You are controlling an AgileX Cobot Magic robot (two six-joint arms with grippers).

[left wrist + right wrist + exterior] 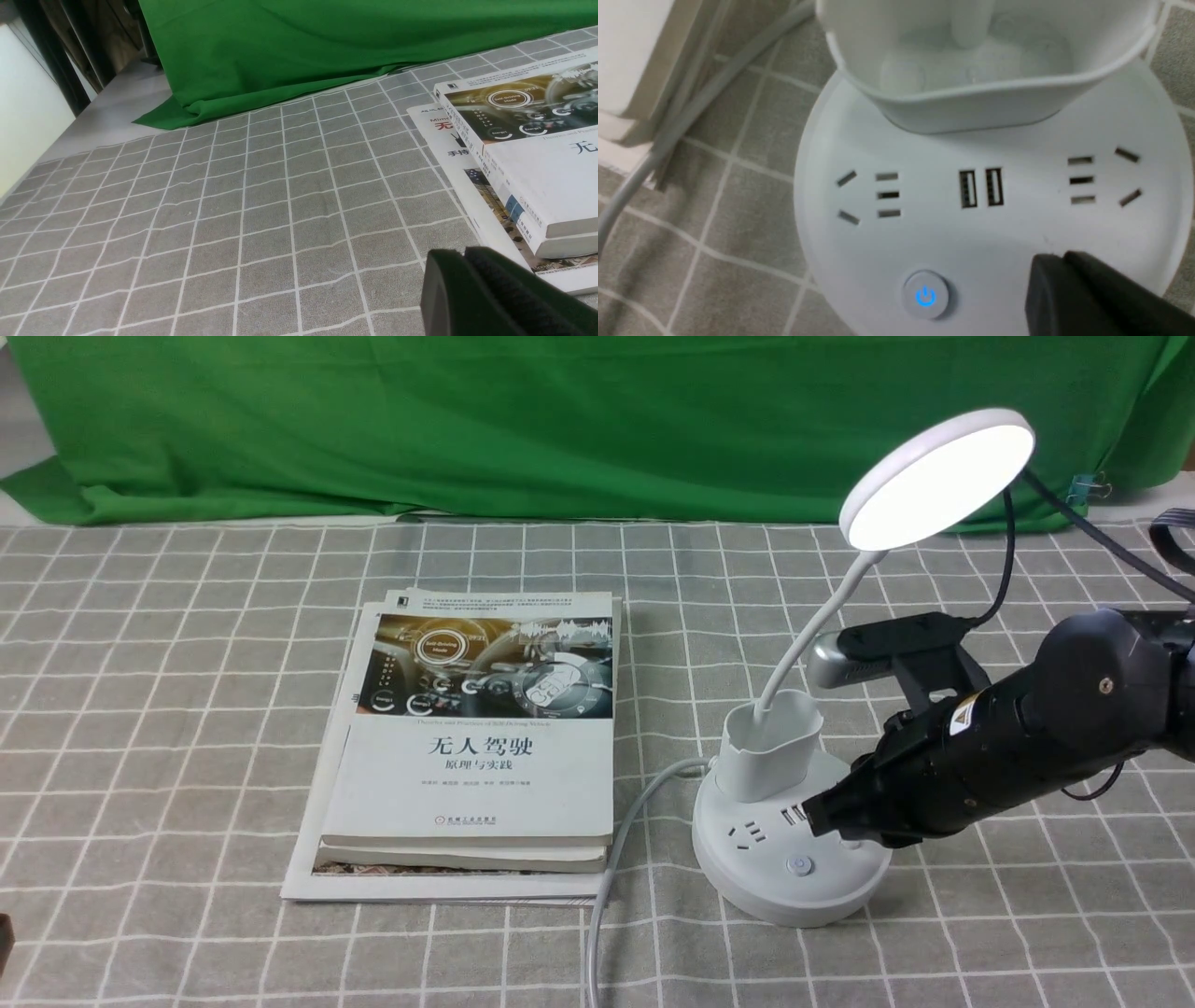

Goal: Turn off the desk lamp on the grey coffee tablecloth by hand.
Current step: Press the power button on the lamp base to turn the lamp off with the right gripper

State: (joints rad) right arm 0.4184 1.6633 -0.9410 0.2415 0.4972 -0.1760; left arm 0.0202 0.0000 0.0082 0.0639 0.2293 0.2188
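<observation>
Front view: the desk lamp (794, 840) is lit, standing on the grey coffee tablecloth (215, 728), its base partly hidden by the right claw (831, 821), which is right over it; books (485, 737) lie beside the lamp, to the claw's left. Left wrist view: the left claw (460, 256) is narrow, fingers together, near the books. Right wrist view: the right claw is closed and empty, the glowing power button (926, 295) beside its tips, with nothing between them.
</observation>
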